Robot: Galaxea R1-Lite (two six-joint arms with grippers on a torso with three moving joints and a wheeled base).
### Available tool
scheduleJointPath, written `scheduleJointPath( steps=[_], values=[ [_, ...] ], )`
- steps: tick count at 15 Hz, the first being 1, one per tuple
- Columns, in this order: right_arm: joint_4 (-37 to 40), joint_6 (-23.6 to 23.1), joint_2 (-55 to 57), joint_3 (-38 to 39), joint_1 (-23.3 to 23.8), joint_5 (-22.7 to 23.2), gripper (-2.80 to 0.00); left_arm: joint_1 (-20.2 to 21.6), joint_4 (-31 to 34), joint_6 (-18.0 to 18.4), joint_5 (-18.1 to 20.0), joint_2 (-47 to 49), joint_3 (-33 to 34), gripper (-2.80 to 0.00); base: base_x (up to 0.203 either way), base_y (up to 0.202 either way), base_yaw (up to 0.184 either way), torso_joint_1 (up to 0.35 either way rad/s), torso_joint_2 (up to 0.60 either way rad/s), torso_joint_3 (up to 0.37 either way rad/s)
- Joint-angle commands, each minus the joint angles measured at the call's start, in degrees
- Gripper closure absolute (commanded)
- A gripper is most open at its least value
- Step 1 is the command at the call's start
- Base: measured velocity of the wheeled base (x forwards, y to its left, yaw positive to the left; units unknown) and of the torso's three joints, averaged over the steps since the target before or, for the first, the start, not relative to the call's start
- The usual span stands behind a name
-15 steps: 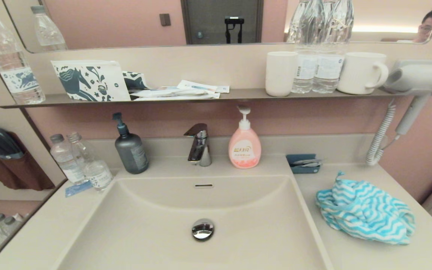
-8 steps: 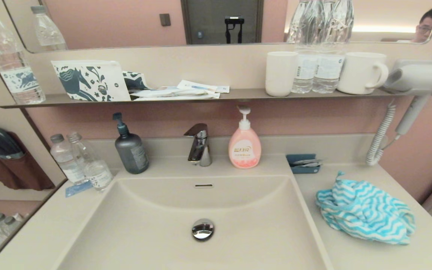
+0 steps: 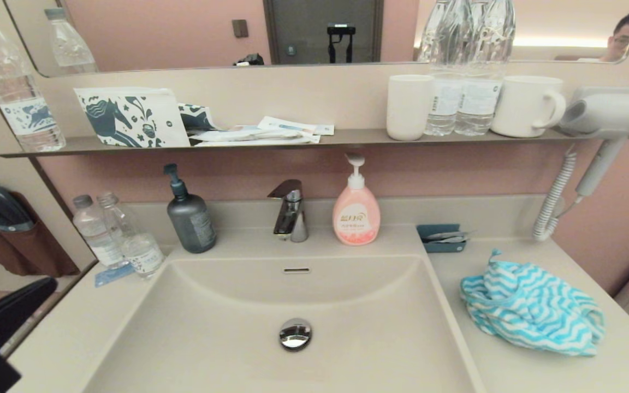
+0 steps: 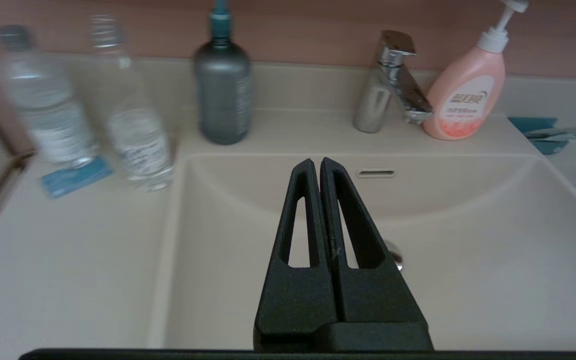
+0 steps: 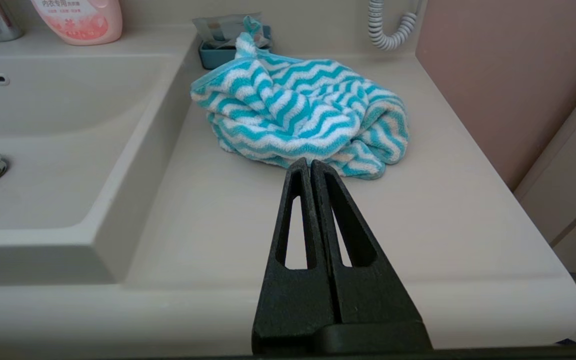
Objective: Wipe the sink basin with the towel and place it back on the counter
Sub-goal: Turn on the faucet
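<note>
Two claws show, both with their fingers pressed together and holding nothing. The left claw [image 4: 319,162] hangs above the front of the sink basin [image 3: 238,327]; in the head view only a dark part of that arm shows at the lower left corner. The right claw [image 5: 310,165] is held back in front of the counter [image 5: 418,220] on the right of the basin, its tips pointing at the near edge of the towel [image 5: 300,117]; they do not touch it. The towel lies crumpled in a heap on the counter, just in front of a small blue tray [image 3: 441,238]. A tap [image 3: 290,210] stands behind the basin between a grey pump bottle [image 3: 190,215] and a pink soap bottle [image 3: 355,210].
</note>
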State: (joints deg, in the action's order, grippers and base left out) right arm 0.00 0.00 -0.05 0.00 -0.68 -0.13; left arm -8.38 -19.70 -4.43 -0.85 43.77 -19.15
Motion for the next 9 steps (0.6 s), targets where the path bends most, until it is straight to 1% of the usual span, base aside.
scheduleJointPath(
  steps=[1, 5, 7, 9],
  values=[
    [-0.06, 0.00, 0.05, 0.00, -0.02, 0.04, 0.00, -2.17, -4.32, -0.08, 0.00, 12.55, -0.86, 0.00, 0.000, 0.000, 0.000, 0.000, 0.00, 0.000],
    [0.00, 0.03, 0.05, 0.00, -0.02, 0.05, 0.00, -10.46, -13.98, -0.23, -0.94, 27.33, -3.80, 0.00, 0.000, 0.000, 0.000, 0.017, 0.00, 0.001],
    [0.00, 0.00, 0.05, 0.00, -0.02, 0.04, 0.00, -14.52, -18.86, -0.20, -3.21, 34.09, -5.63, 0.00, 0.000, 0.000, 0.000, 0.000, 0.00, 0.000],
    [0.00, 0.07, 0.05, 0.00, -0.02, -0.02, 0.00, -18.31, -22.09, -0.11, -6.34, 39.66, -8.38, 0.00, 0.000, 0.000, 0.000, 0.000, 0.00, 0.000]
  ],
)
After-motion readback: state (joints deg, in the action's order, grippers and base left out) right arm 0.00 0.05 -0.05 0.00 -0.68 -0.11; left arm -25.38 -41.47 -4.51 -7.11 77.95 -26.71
